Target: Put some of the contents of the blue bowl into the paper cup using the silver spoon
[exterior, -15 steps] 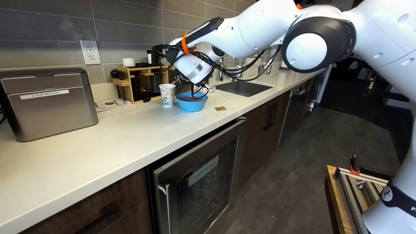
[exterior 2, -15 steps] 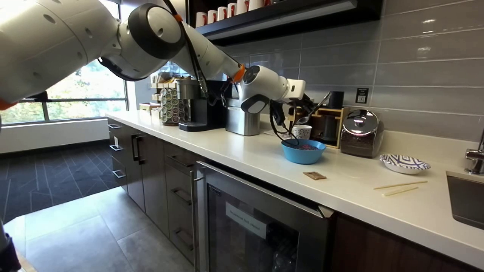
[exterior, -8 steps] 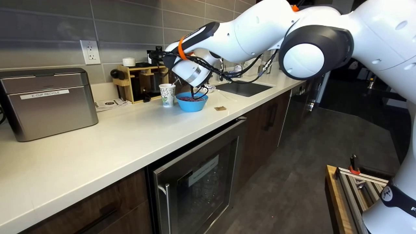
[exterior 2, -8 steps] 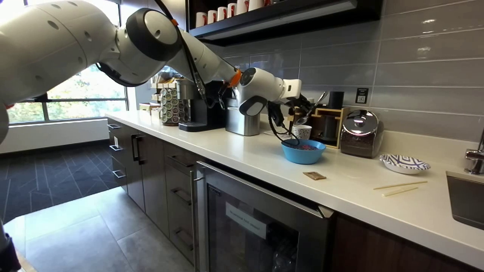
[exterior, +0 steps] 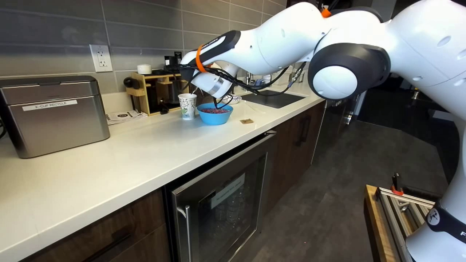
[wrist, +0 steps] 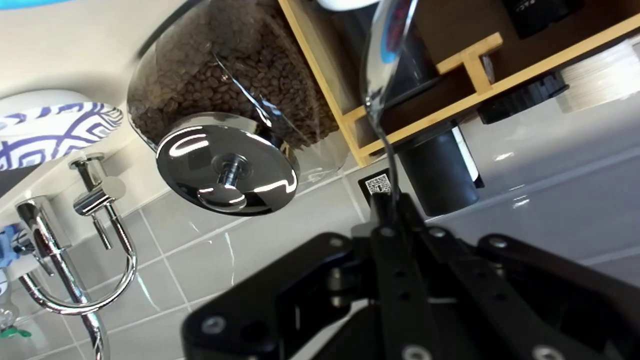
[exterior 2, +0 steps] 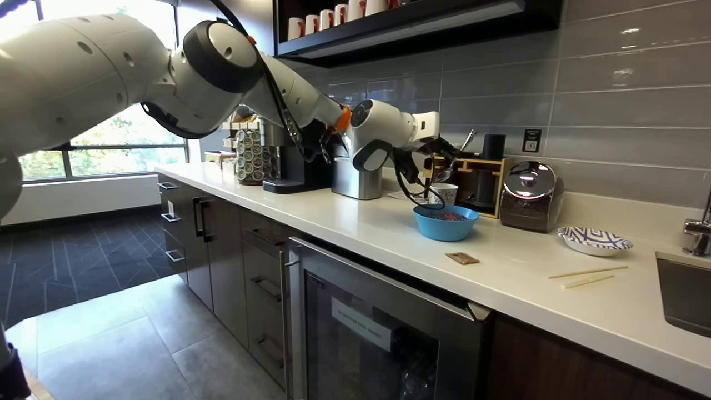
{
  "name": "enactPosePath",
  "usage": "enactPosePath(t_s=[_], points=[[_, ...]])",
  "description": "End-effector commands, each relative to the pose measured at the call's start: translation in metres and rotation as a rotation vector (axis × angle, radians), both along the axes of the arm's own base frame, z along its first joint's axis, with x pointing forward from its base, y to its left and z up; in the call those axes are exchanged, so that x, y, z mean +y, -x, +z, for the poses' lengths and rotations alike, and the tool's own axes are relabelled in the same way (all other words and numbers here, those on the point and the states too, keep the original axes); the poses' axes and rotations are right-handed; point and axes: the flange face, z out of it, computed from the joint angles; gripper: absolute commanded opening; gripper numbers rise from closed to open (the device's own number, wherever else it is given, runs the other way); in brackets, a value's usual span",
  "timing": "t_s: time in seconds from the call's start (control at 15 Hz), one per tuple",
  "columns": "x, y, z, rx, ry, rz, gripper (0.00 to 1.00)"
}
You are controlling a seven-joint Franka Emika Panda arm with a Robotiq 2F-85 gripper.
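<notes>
Arm slopes down across an exterior view for you, its wrist bent low over the counter. Beneath the wrist, a black cable loop hangs over the dark reddish contents of the blue bowl; whether it touches them, you can't quite tell. In an exterior view, your gripper is pressed together on the silver spoon, pinching its handle. The paper cup stands upright just under the tool, the coffee jar past its fingertips. Your spoon slants, handle end up, scoop end down near the cup's mouth. In the wrist view, its long axis runs outward from your gripper's fingertips, scoop foremost, with the wooden rack behind it.
</notes>
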Motion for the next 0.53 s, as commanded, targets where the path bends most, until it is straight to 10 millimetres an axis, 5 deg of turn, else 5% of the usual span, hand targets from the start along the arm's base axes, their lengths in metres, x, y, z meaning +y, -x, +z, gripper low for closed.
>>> enactPosePath(t_s=[0.0,0.47], points=[[0.001,-0.008,0.000,0.025,0.039,0.022,0.00],[0.006,-0.019,0.004,0.092,0.111,0.067,0.00]])
